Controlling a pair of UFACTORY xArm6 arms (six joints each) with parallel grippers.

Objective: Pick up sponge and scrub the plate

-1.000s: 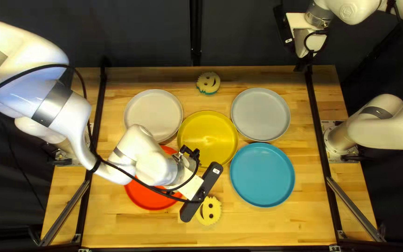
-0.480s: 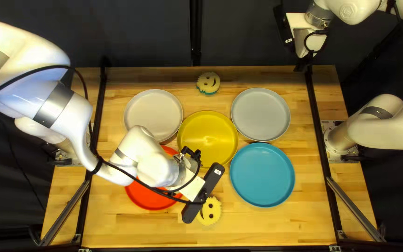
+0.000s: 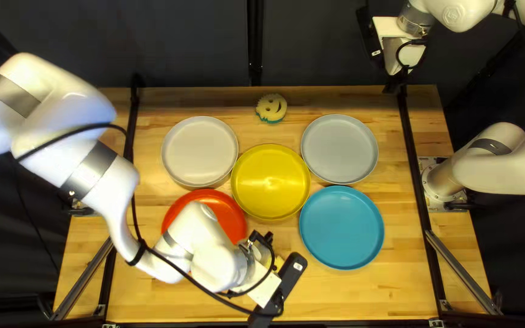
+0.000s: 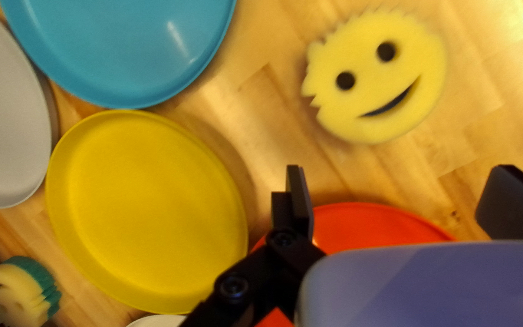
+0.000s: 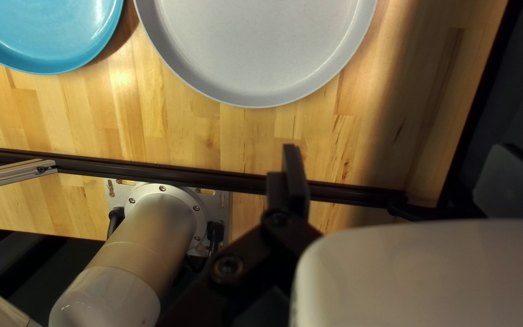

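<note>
Sponges number two on the wooden table (image 3: 360, 297). One, the near sponge (image 4: 376, 130), is a yellow disc with two dark eye holes and one curved mouth slit; it lies face up on bare wood, ahead of the left gripper (image 3: 267, 290) and apart from its two fingers. In the top left view that gripper and its arm hide nearly all of it. The other, the far sponge (image 3: 270, 107), sits by the table's far edge, one pale yellow layer on one teal layer.

Plates number five, each lying singly. Two are toward the far edge: one off-white plate (image 3: 199, 152) at the left of the top left view and one light grey plate (image 3: 339, 149) to its right. One yellow plate (image 3: 270, 182) is in the middle of the group. Two are nearer: one red plate (image 3: 226, 212), partly hidden by the left arm (image 3: 205, 249), and one blue plate (image 3: 341, 227) to the right.

Two grippers show. The left one's fingers stand wide apart, with the near sponge outside their grasp. The right gripper (image 3: 396, 81), by the table's far right corner, also has its two fingers spread apart.
</note>
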